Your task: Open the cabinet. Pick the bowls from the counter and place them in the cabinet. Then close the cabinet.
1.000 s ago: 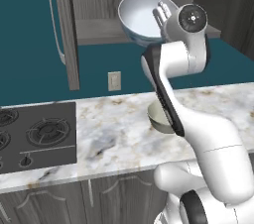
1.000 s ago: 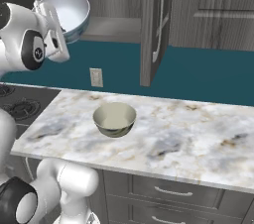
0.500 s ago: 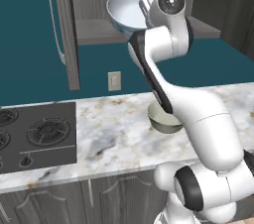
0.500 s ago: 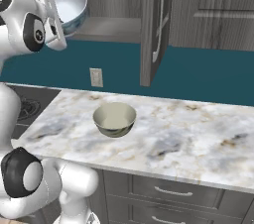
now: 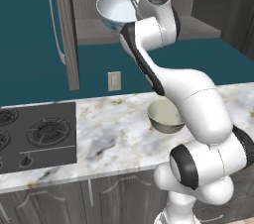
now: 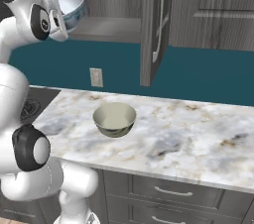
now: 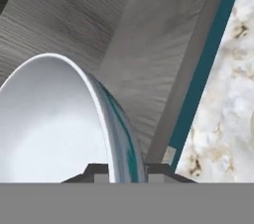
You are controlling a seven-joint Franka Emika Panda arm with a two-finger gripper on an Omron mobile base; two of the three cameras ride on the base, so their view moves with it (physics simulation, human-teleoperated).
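On the counter [image 6: 198, 134] nearest the base, the cream-olive bowl [image 6: 114, 119] sits upright by itself, not yet collected; in the left base view the arm covers part of it. Above it the gripper [image 7: 127, 171] is clamped on the rim of the white bowl [image 5: 117, 9], with 1 finger tip on each side of the wall in the hand view. That bowl hangs tilted at the open front of the cabinet [image 6: 208, 5], above the near edge of its bottom board [image 5: 196, 28].

Judging by this, the step in hand is placing the 1st of the 2 bowls. The next move calls for carrying the white bowl further in over the board, levelling it, lowering it until it rests flat, then releasing it and backing out without catching the open door [image 6: 153, 25]. After that come the second bowl and the closing of the doors.

Farther back, the cabinet's upper interior is cut off by the frame tops, so the inner shelf cannot be checked. Whether the bowl's base touches the board is hard to tell; it probably still has a little clearance. The floral marks show as no more than a blue-green streak on the wall.
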